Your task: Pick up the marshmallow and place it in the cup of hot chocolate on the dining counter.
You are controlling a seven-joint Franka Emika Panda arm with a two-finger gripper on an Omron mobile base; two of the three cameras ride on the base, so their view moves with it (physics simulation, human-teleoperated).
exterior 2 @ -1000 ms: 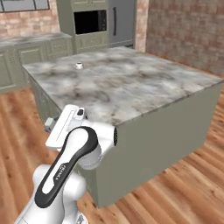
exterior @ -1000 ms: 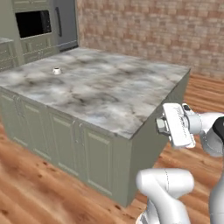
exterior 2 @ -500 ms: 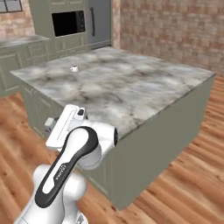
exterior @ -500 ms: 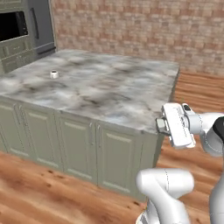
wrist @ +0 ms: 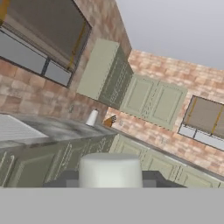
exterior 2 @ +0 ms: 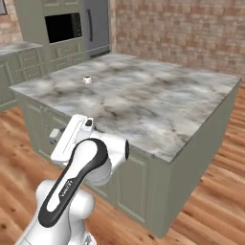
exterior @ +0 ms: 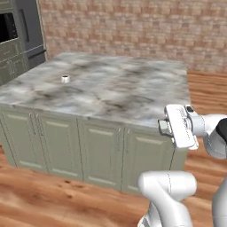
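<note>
Marble dining counter (exterior: 119,88) bears one cup of hot chocolate (exterior: 65,79); fingers (wrist: 109,175) clamp one marshmallow (wrist: 109,169).

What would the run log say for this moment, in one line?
phase: carrying | gripper: shut on marshmallow | cup: far on counter | hand: beside counter edge

faint light lettering along the black band of the arm (exterior 2: 67,189), too blurred to read, no other legible text, labels, brands, numbers or signs
</note>
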